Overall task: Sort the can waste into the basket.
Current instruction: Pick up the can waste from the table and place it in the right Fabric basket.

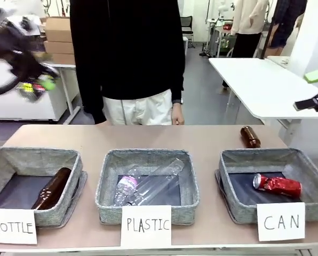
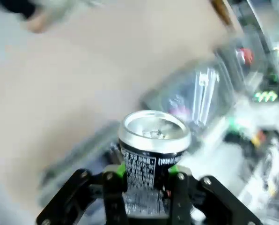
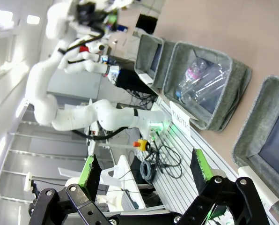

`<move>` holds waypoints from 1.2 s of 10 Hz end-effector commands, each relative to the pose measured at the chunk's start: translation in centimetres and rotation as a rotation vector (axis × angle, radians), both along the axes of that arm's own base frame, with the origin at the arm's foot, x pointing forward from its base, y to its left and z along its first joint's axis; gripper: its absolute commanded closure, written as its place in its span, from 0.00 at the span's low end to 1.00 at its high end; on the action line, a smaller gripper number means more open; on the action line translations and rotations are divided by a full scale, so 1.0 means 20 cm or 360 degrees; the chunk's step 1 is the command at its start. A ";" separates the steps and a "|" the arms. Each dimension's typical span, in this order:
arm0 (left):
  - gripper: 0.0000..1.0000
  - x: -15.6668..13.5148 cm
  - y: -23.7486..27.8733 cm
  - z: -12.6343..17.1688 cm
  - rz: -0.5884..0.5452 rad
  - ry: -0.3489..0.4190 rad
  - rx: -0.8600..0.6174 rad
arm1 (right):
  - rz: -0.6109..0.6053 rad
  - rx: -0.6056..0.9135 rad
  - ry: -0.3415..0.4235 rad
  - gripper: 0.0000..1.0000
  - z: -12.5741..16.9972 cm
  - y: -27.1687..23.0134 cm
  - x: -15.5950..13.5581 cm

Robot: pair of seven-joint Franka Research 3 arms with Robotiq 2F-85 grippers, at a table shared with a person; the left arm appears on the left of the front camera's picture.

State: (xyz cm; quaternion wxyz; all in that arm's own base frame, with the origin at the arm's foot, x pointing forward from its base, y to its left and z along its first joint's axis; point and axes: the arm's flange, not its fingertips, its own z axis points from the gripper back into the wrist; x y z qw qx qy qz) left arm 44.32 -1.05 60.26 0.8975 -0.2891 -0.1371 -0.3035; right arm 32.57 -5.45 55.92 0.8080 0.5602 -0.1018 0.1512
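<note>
With the left gripper point(image 2: 149, 180): clamped shut on the dark can point(image 2: 153, 140), green pads point(image 2: 121, 169) pressing either side of the printed wall, low on the body, silver end pointing away from the palm. Carried high above the table's left end in the front view point(image 1: 33, 82), well apart from the basket point(image 1: 255, 154) signed CAN, the farthest of three from this gripper. Inside that basket, on the dark floor: the red can point(image 1: 279, 185), on its side, creased.

Likely light and empty, thin-walled, easy to crush under a hard squeeze. Smooth and slick too, so apt to slip if held loosely. Seems dented between the pads, though blur hides most of the wall. Best taken across the middle of the wall with modest force, or nearer a rim, where stiffer. No harm expected from a short drop.

Far opposite, at the right edge: the right gripper point(image 1: 315, 89), jaws spread, nothing between them.
</note>
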 end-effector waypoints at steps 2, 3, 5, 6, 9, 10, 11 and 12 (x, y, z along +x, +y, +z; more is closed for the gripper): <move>1.00 -0.66 0.02 -0.07 -0.0184 0.0077 -0.0270 | 0.0032 -0.0004 -0.0028 0.00 0.00 -0.01 0.00; 1.00 -0.72 0.02 -0.12 -0.0125 -0.0042 -0.0301 | 0.0032 -0.0004 -0.0028 0.00 0.00 -0.01 0.00; 1.00 -0.72 0.03 -0.03 -0.0199 0.0032 -0.0255 | 0.0032 -0.0004 -0.0028 0.00 0.00 -0.01 0.00; 1.00 -0.72 0.03 -0.03 -0.0199 0.0032 -0.0255 | 0.0032 -0.0004 -0.0028 0.00 0.00 -0.01 0.00; 0.73 -0.69 -0.22 -0.15 -0.0340 0.0067 -0.0525 | -0.0543 -0.0204 -0.0075 0.00 0.04 -0.10 0.01; 0.73 -0.64 -0.58 -0.15 -0.0345 -0.0061 -0.0587 | -0.0533 -0.0266 -0.0076 0.00 0.05 -0.21 -0.06; 0.73 -0.63 -0.95 -0.13 -0.0302 -0.0065 -0.0668 | -0.0695 -0.0347 -0.0056 0.00 0.04 -0.36 -0.14; 0.73 -0.64 -1.29 -0.13 -0.0407 -0.0129 -0.0698 | -0.0926 -0.0298 -0.0014 0.00 0.03 -0.55 -0.26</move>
